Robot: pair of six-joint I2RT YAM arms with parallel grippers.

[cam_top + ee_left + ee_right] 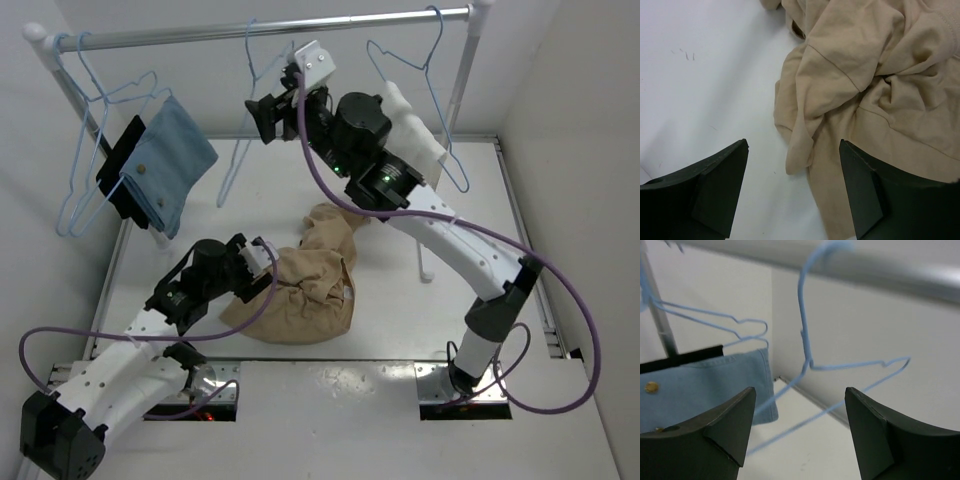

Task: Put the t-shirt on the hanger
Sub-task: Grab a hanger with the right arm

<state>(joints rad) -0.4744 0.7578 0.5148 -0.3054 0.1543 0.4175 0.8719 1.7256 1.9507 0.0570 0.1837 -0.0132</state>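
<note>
The tan t-shirt [310, 285] lies crumpled on the white table in front of the left arm. In the left wrist view the t-shirt [865, 75] fills the upper right, and a folded edge of it lies between the jaws. My left gripper [262, 268] [793, 150] is open and low over that left edge, holding nothing. The bare light-blue hanger [236, 160] hangs from the rail at the middle. My right gripper [266, 116] [800, 392] is raised and open just in front of the hanger [807, 340], not touching it.
The metal rail [270, 32] spans the back. At its left hang hangers with a blue folded cloth [170, 165] [700, 385]. At its right hangs a hanger draped with white cloth [415, 130]. A rack leg [425, 265] stands right of the t-shirt.
</note>
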